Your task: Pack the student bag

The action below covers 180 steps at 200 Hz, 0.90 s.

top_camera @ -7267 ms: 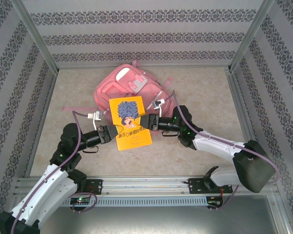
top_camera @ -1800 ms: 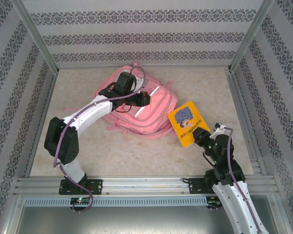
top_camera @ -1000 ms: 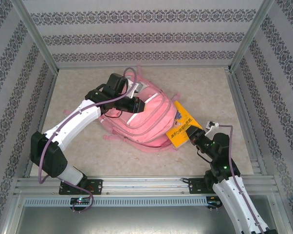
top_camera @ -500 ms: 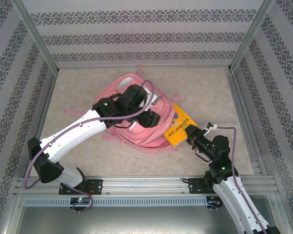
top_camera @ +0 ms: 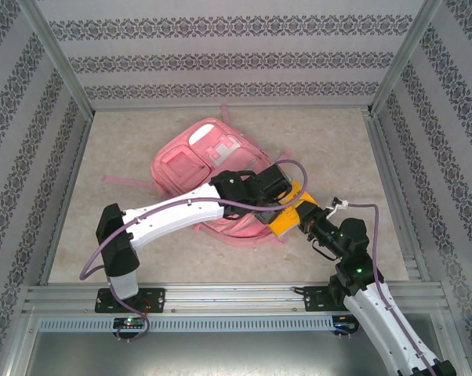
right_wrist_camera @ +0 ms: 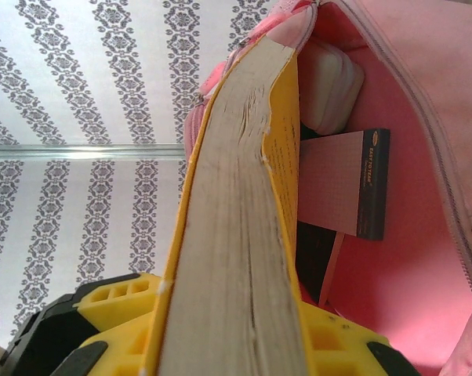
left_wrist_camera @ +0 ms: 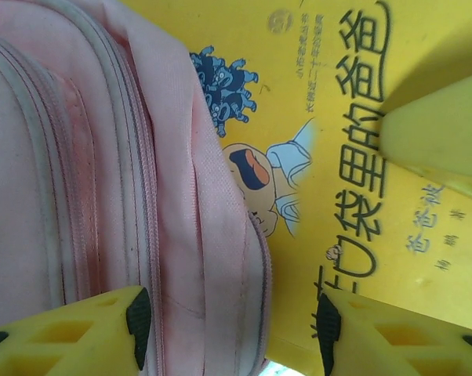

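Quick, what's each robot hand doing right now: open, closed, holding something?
Left hand: open, one finger over the student bag, the other over the yellow book.
Right hand: closed on the yellow book.

The large pink fabric backpack point(top_camera: 190, 163) has pale trim. The flat yellow paperback book point(left_wrist_camera: 338, 180) carries black lettering and a blue-haired cartoon. The beige stone-look worktop point(top_camera: 346, 149) is mottled.

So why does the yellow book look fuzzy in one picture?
Right wrist view: the book sits almost against the lens, so its page edge blurs toward the bottom. Left wrist view: its cover print is sharp, with a shadow at top right.
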Motion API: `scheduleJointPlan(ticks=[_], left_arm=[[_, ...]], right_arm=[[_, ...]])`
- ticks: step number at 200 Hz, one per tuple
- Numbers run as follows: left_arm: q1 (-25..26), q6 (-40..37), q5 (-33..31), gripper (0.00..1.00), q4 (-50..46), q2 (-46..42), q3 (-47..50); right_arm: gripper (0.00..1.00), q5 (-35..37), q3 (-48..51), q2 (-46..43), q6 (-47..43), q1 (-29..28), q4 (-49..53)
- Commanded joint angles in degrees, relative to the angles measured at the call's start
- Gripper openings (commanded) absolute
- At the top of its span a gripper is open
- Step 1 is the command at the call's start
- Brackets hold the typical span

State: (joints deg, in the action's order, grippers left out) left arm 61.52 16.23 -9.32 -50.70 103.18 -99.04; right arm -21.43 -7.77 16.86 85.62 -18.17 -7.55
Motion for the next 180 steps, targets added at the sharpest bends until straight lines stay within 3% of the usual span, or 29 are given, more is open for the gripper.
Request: scheduleJointPlan(ticks=[1,56,129,180], left_arm=[[0.5,-0.3,-3.6,0.59,-2.9,0.3,-1.7],[0.5,-0.6,-4.9,0.6,-2.2,2.7,0.3],[0.5,1.4,3.2,0.6,0.6,0.4,2.1],[0.2,0.5,-1.2,0.62,-0.7,1.1,4.7]], right_arm=[[0.0,-0.8,-3.0,-1.9,0.6,-1.2,-9.4],[0.0,-0.6,-3.1,-2.0,0.5,-1.2,-9.4],[0.0,-0.2,-1.8,-2.7,-0.2,-1.2,-8.4],[0.0,-0.3,-2.1,-2.8,-0.3,-1.3,-8.3]])
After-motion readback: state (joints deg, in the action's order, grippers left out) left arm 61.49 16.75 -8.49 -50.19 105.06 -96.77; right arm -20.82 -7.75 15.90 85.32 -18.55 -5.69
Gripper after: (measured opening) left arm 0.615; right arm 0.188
